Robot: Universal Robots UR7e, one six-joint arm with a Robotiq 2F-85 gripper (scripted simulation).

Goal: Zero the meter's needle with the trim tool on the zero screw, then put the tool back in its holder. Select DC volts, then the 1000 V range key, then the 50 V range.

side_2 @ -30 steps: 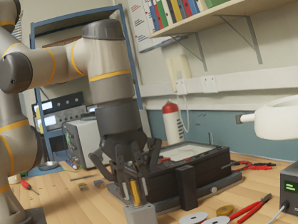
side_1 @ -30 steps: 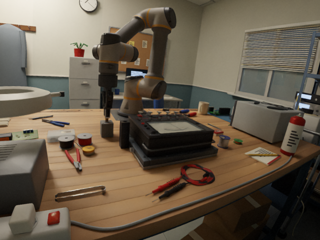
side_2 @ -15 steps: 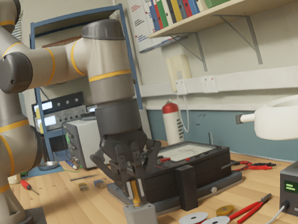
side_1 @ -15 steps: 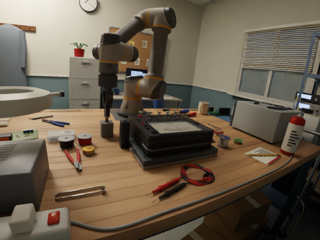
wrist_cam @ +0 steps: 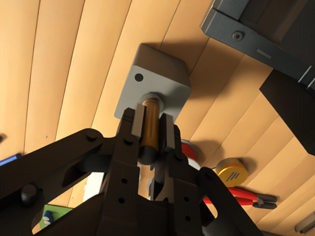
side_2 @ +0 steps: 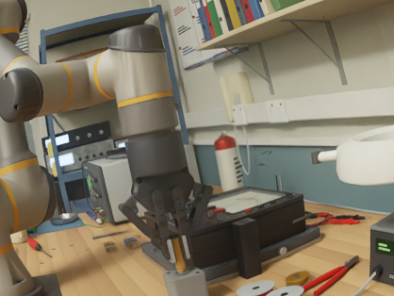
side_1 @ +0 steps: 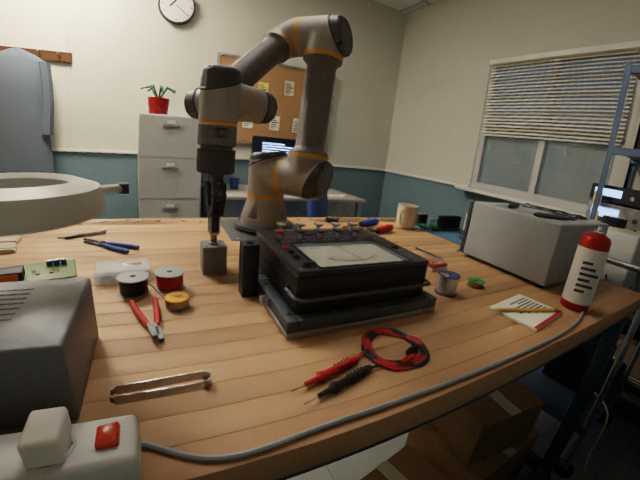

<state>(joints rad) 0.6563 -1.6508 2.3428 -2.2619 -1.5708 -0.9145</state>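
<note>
The trim tool (wrist_cam: 150, 127) stands upright in its grey block holder (wrist_cam: 153, 82), its lower end hidden in the socket. Only its amber handle (side_2: 179, 255) shows, and my gripper (wrist_cam: 150, 119) is closed on that handle, straight above the holder (side_1: 213, 257). The holder sits on the bench just left of the meter (side_1: 341, 274), with a black post (side_1: 248, 268) between them. The meter is a black box on a grey base, its dial face up and a row of keys along its far edge. The gripper (side_1: 213, 235) hangs vertically from the arm.
A grey instrument case (side_1: 44, 346) fills the bench's left front. Wire spools (side_1: 169, 278) and red-handled pliers (side_1: 147, 318) lie left of the holder. Red and black test leads (side_1: 372, 361) lie in front of the meter. A grey box (side_1: 522, 243) and a red-capped bottle (side_1: 584, 271) stand right.
</note>
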